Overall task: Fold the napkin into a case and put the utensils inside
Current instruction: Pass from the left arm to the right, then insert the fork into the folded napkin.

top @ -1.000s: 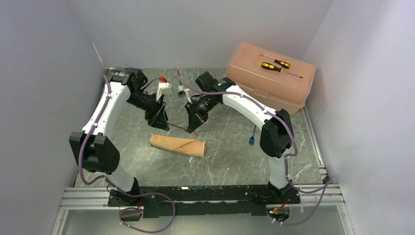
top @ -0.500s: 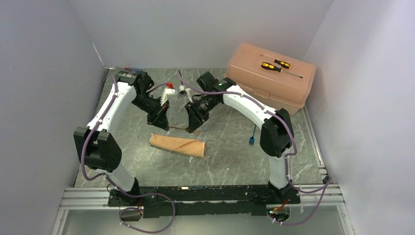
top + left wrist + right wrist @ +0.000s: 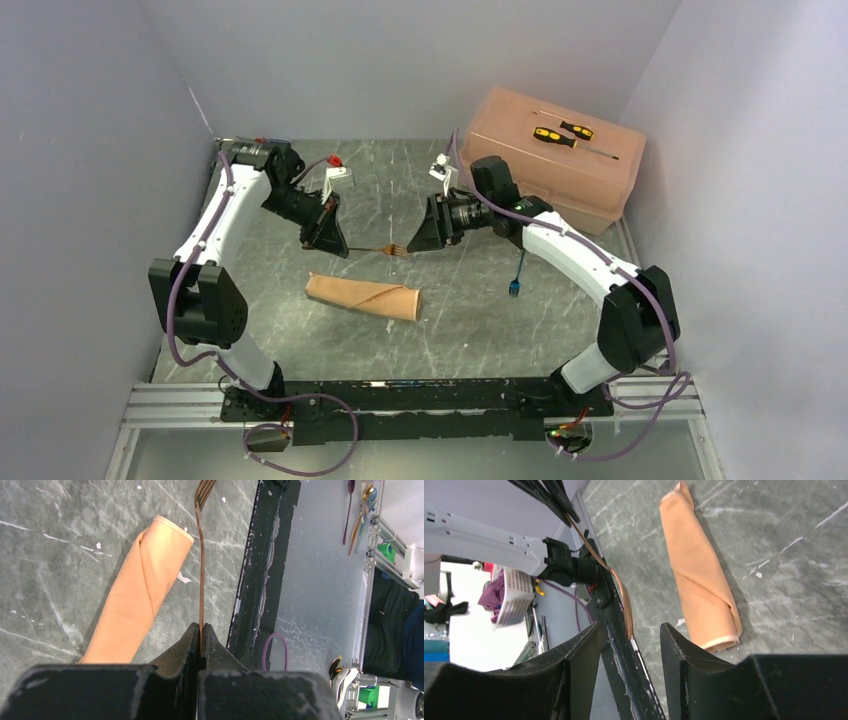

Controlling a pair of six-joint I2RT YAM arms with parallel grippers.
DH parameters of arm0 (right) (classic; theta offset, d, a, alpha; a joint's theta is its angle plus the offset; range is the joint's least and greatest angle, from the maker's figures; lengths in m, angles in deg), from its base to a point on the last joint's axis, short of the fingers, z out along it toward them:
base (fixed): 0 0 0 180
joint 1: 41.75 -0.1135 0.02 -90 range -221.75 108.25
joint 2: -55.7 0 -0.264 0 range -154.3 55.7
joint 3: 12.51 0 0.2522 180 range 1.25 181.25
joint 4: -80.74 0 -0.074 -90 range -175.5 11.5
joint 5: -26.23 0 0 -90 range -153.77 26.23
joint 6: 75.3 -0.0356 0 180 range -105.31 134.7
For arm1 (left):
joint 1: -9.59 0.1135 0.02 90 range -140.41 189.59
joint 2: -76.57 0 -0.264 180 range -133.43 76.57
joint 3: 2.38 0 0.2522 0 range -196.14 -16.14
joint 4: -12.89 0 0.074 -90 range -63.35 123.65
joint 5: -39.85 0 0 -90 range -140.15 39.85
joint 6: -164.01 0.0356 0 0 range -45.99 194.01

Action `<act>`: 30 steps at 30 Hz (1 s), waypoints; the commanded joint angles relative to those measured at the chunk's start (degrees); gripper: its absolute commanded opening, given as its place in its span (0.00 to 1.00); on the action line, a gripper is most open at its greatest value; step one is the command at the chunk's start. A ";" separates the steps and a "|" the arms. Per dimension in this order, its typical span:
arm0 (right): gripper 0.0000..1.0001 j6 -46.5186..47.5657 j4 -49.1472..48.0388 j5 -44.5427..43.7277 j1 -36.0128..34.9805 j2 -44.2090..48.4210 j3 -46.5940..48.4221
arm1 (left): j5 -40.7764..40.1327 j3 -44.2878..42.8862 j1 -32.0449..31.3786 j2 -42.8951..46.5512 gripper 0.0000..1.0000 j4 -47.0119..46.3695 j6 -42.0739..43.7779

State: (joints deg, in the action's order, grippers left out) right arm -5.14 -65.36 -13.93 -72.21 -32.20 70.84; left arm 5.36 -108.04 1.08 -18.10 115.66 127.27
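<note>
The left gripper (image 3: 201,629) is clenched tight on the handle end of a gold fork (image 3: 201,565), which sticks straight out past its fingertips. The right gripper (image 3: 629,630) faces it with fingers parted about halfway. The fork's tines sit in that gap, and I cannot tell whether they touch either finger. The case (image 3: 362,296) lies flat on the table just below both grippers, toward the bases.

Counts: two utensils, the held fork and a blue utensil (image 3: 515,282) right of the right gripper; one case; two screwdrivers (image 3: 562,134) on one box (image 3: 530,180).
</note>
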 commanded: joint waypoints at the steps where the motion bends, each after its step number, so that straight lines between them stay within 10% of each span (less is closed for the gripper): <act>1: 0.50 -7.47 -11.48 -2.79 -0.88 1.20 -2.80 | 5.64 -2.60 0.25 -0.12 0.03 7.49 -0.92; 8: 0.41 -10.73 -16.14 -7.01 -1.89 1.77 -5.10 | 7.33 -2.61 0.33 0.29 0.03 7.49 -1.75; 14: 0.02 -15.20 -23.95 -9.07 -2.27 4.12 -8.75 | 7.00 -1.85 0.35 -0.17 0.03 7.44 -1.49; 18: 0.00 -16.37 -24.77 -9.67 -2.46 5.10 -10.22 | 4.76 -0.77 0.38 -1.86 0.14 6.59 -1.80; 24: 0.00 -12.54 -4.11 -12.93 -2.33 6.15 -9.15 | -8.45 6.90 2.91 -1.41 0.36 -9.16 -13.04; 30: 0.00 -10.51 11.69 -18.72 -1.94 11.32 -15.39 | -18.48 10.38 7.04 -1.90 0.36 -16.51 -13.11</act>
State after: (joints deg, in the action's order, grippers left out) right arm -17.16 -67.06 -26.84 -74.75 -26.28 58.88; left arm -4.83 -99.12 6.02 -20.14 105.45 116.18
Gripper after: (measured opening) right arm 0.022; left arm 0.365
